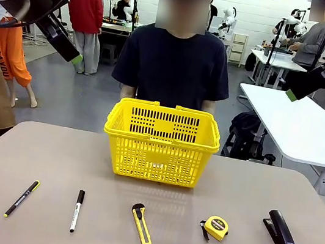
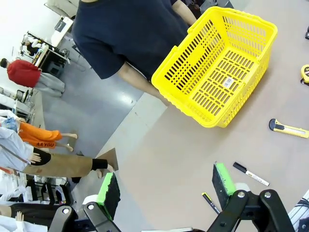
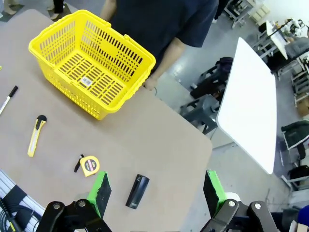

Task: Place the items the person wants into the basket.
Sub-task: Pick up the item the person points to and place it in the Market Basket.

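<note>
1. A beige tabletop point(image 1: 52, 154) is sitting in a busy workshop, with the person point(image 1: 172, 68) standing at its far side behind the yellow basket point(image 1: 161, 139).
2. I am hanging my left end effector point(image 2: 165, 186) and right end effector point(image 3: 156, 189) high above it, both spread wide and carrying nothing.
3. The marker point(image 1: 77, 210), utility knife point(image 1: 142, 225) and tape measure point(image 1: 216, 227) are lying in a row at my near edge, below me. The long axes of the marker and knife are pointing roughly toward the basket.
4. I am judging the marker nearer my left arm, the tape measure nearer my right, and the knife between them.
</note>
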Available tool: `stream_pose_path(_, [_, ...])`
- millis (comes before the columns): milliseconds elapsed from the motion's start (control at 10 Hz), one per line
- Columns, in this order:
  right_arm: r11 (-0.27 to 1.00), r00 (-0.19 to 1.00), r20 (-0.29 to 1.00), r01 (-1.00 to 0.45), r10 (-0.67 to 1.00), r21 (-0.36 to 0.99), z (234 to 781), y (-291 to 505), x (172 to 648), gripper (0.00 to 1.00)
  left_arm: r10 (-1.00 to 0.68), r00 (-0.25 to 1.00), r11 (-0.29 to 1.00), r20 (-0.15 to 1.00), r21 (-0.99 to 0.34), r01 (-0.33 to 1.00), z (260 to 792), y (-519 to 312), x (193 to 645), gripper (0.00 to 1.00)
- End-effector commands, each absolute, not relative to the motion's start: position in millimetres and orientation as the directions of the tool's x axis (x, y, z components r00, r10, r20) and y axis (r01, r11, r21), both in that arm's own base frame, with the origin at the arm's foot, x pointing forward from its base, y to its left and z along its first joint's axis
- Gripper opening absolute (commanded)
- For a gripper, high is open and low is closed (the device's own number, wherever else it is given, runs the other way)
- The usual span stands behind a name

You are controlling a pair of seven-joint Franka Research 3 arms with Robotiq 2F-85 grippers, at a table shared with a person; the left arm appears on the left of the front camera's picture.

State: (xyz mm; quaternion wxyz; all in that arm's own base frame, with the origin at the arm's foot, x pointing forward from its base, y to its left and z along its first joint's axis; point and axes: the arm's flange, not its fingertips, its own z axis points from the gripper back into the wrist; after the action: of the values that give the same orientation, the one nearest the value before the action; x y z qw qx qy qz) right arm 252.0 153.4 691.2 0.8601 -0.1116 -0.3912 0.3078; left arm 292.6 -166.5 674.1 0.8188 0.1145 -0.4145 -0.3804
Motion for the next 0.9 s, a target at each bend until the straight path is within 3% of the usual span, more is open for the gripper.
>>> stream_pose_path(0, [0.785,0.504,0.603,-0.442,0.618,-0.434,691.1,154.0,251.8,1.0,-0.718,0.367,0.685,0.592,0.503,0.528,674.1,-166.3,292.7,1.0])
stream_pose_path(100, [0.761,0.427,0.702,-0.596,0.569,-0.254,693.3,113.4,249.5,1.0,-0.662,0.33,0.7,0.672,0.399,0.592,682.1,-122.3,297.2,1.0])
stream_pose_path(300, [0.756,0.429,0.786,-0.65,0.445,-0.073,674.4,24.9,248.2,1.0,-0.593,0.334,0.688,0.733,0.246,0.682,678.6,-43.8,286.8,1.0])
stream_pose_path(800, [0.816,0.522,0.828,-0.558,0.206,0.149,636.3,-120.6,240.4,1.0,-0.508,0.41,0.644,0.758,0.017,0.765,674.8,111.5,233.3,1.0])
